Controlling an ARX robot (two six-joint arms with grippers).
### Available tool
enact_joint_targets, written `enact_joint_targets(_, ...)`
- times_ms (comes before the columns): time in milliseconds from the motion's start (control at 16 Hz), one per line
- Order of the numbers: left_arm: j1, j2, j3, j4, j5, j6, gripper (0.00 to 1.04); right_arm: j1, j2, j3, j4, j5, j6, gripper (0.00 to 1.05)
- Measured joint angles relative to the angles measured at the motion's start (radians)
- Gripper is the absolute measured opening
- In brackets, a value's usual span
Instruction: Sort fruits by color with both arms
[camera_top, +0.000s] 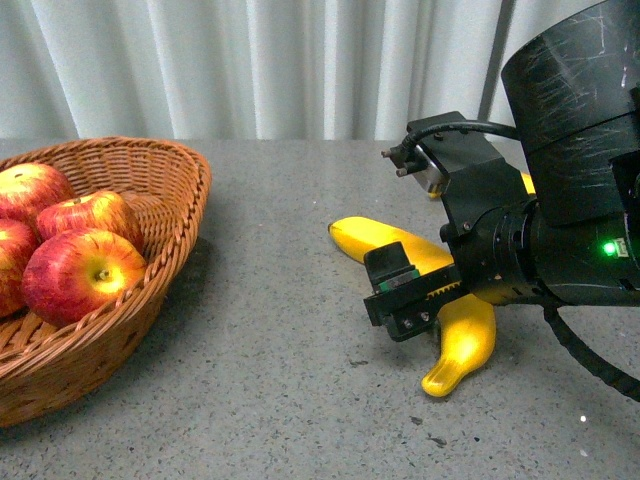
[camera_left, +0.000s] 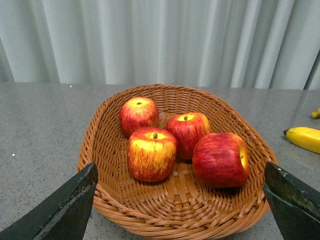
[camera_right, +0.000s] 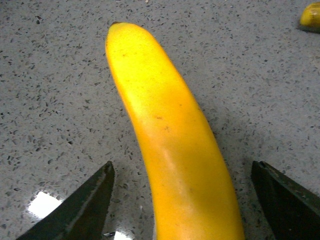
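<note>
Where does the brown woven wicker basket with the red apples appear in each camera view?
Front view: the brown woven wicker basket sits at the left edge, partly cut off, with red apples inside.
Left wrist view: it fills the centre, holding four apples.
Right wrist view: not in it; only a yellow banana and the table show.
Shared landmark: the grey speckled table, seen in all three views.

Left gripper (camera_left: 180, 172), right gripper (camera_right: 182, 170): jaws apart
</note>
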Motion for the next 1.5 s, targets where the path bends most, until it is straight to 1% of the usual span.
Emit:
enact_joint_targets(125,0.0,0.0,0.0,0.0,0.0,0.0,0.98,0.008,-0.003,-0.018,0.014,0.003,-0.006,0.59)
enact_joint_targets(251,0.0,0.0,0.0,0.0,0.0,0.0,0.98,0.008,-0.014,-0.022,0.021,-0.012,-0.002,0.39)
enact_joint_targets(376,0.0,0.0,0.0,0.0,0.0,0.0,0.98,0.003,-0.072,-0.036,0.038,-0.055,0.017,0.36)
enact_joint_targets(501,0.0,0.0,0.0,0.0,0.0,0.0,0.98,-0.047,-0.204,-0.055,0.068,-0.143,0.037,0.36)
enact_joint_targets(564,0.0,0.0,0.0,0.0,0.0,0.0,0.98,-0.098,-0.293,-0.062,0.066,-0.193,0.043,0.36)
enact_joint_targets(627,0.0,0.0,0.0,0.0,0.0,0.0,0.98,-0.154,-0.371,-0.073,0.067,-0.223,0.037,0.36)
enact_joint_targets(752,0.0,0.0,0.0,0.0,0.0,0.0,0.98,-0.335,-0.536,-0.103,0.025,-0.313,-0.024,0.36)
enact_joint_targets(878,0.0,0.0,0.0,0.0,0.0,0.0,0.98,-0.571,-0.644,-0.123,-0.082,-0.453,-0.17,0.36)
enact_joint_targets(1003,0.0,0.0,0.0,0.0,0.0,0.0,0.98,-0.776,-0.645,-0.124,-0.158,-0.546,-0.317,0.36)
enact_joint_targets(1066,0.0,0.0,0.0,0.0,0.0,0.0,0.98,-0.906,-0.603,-0.127,-0.168,-0.583,-0.404,0.36)
enact_joint_targets(1128,0.0,0.0,0.0,0.0,0.0,0.0,0.98,-0.984,-0.558,-0.127,-0.187,-0.592,-0.458,0.36)
enact_joint_targets(1191,0.0,0.0,0.0,0.0,0.0,0.0,0.98,-1.036,-0.508,-0.133,-0.172,-0.586,-0.497,0.36)
enact_joint_targets(1254,0.0,0.0,0.0,0.0,0.0,0.0,0.98,-1.069,-0.463,-0.132,-0.185,-0.581,-0.536,0.36)
enact_joint_targets(1316,0.0,0.0,0.0,0.0,0.0,0.0,0.98,-1.08,-0.405,-0.13,-0.199,-0.567,-0.558,0.44)
enact_joint_targets(1504,0.0,0.0,0.0,0.001,0.0,0.0,0.98,-1.072,-0.416,-0.125,-0.205,-0.589,-0.554,0.79)
